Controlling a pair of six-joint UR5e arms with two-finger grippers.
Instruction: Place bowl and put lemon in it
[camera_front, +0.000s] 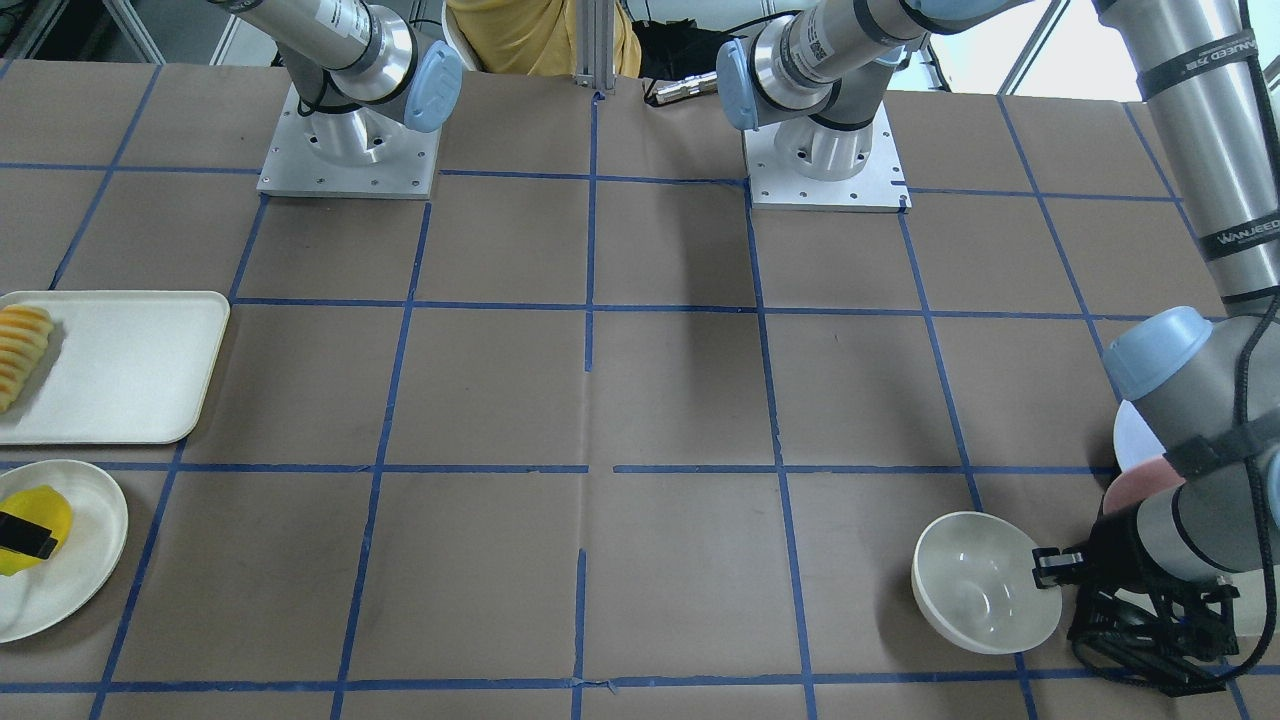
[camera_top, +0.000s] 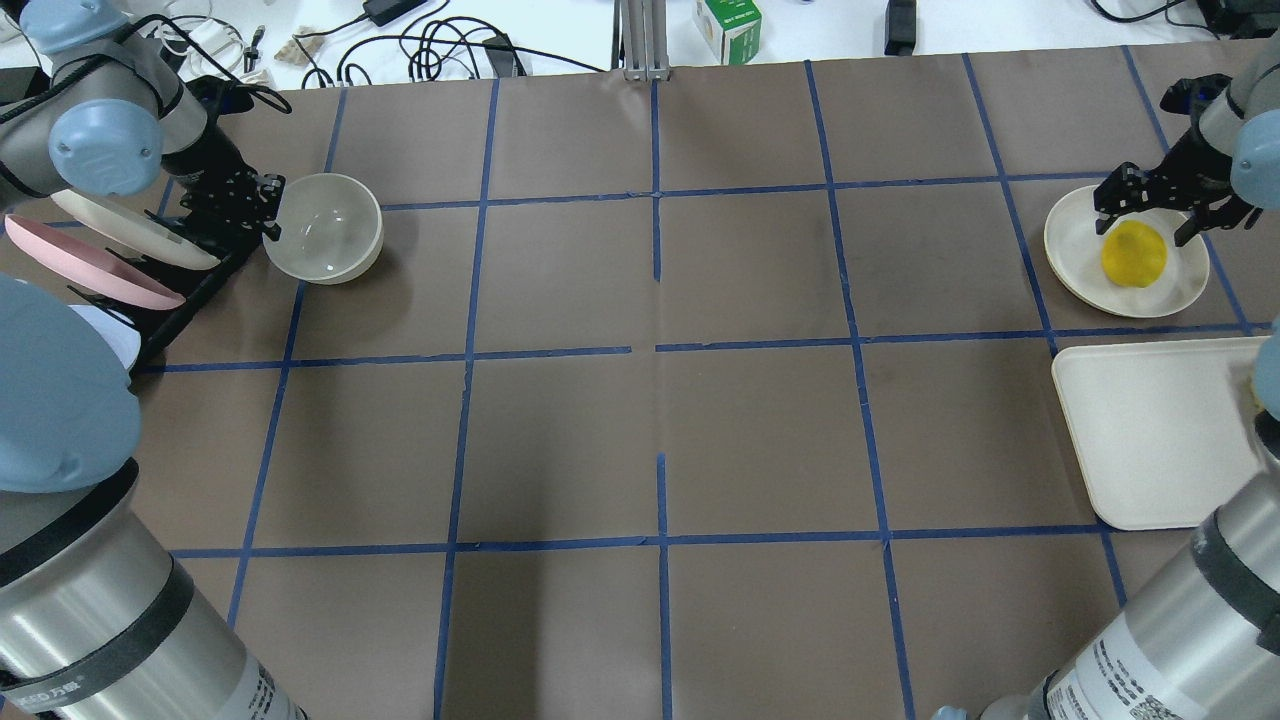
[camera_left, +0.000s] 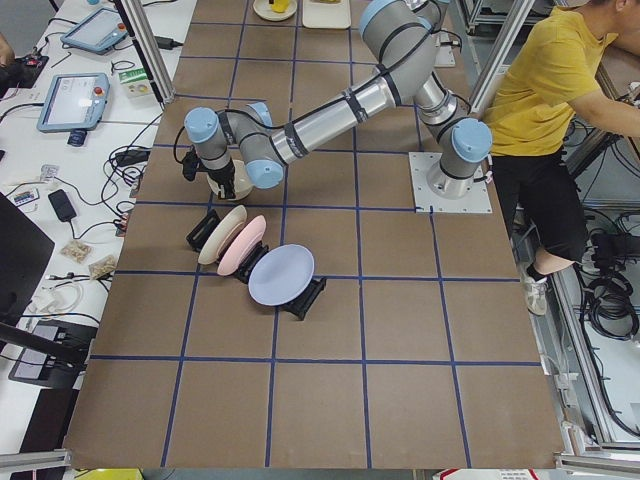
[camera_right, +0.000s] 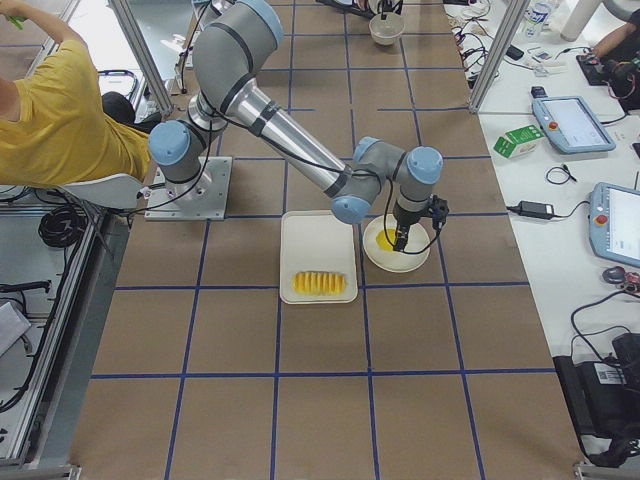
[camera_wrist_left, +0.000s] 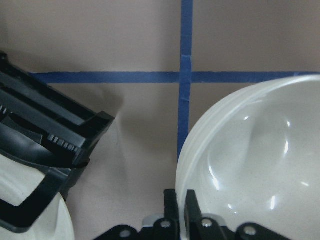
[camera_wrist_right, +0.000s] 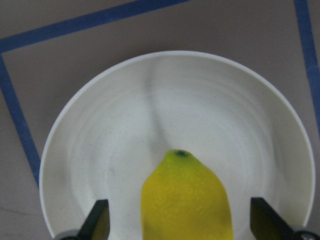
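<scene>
Clamped onto the rim of the bowl (camera_front: 985, 585) with the left gripper (camera_front: 1048, 570), inside and outside the wall. Mouth up, just beside the rack (camera_top: 185, 305); on the table or lifted off it, cannot tell. Spread wide with the right gripper (camera_wrist_right: 181, 225) to either side of the lemon (camera_wrist_right: 187, 197), touching neither side. Lying on the plate (camera_wrist_right: 125, 125), tip pointing away from the wrist, well apart from the bowl. Readable on black bands (camera_front: 1195, 68) around the left arm: "WANJEED". Too small to read on the green carton (camera_top: 728, 22).
</scene>
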